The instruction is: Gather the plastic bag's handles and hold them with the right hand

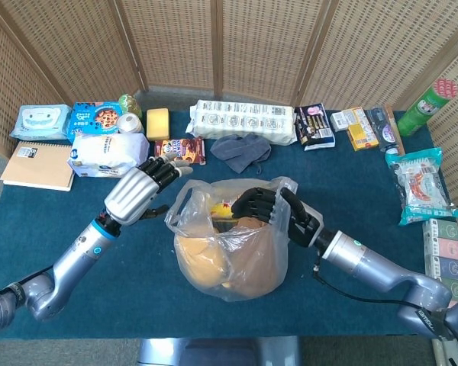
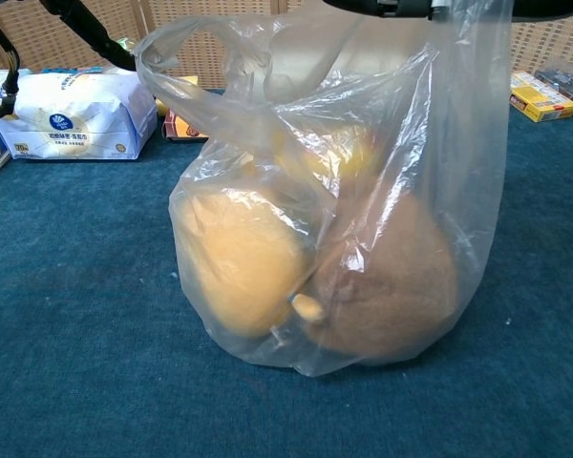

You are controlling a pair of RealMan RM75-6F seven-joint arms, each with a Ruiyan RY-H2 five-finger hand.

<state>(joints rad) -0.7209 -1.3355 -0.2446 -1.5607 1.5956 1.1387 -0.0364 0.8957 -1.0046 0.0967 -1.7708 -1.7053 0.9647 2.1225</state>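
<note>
A clear plastic bag (image 1: 233, 252) holding round loaves and a yellow packet stands mid-table; it fills the chest view (image 2: 325, 219). My right hand (image 1: 261, 206) reaches over the bag's mouth and grips its right handle, pulling that side up. In the chest view only the underside of that arm (image 2: 420, 6) shows along the top edge. The left handle (image 1: 177, 207) hangs as a loose loop, also seen in the chest view (image 2: 186, 43). My left hand (image 1: 143, 191) hovers just left of that loop, fingers spread and holding nothing.
Along the back lie a pack of tissue rolls (image 1: 244, 118), a grey cloth (image 1: 240, 150), a cookie box (image 1: 179, 151) and a white packet (image 1: 107, 152). A notebook (image 1: 34, 164) sits far left. A snack pack (image 1: 420, 183) and a green can (image 1: 427, 103) are at the right.
</note>
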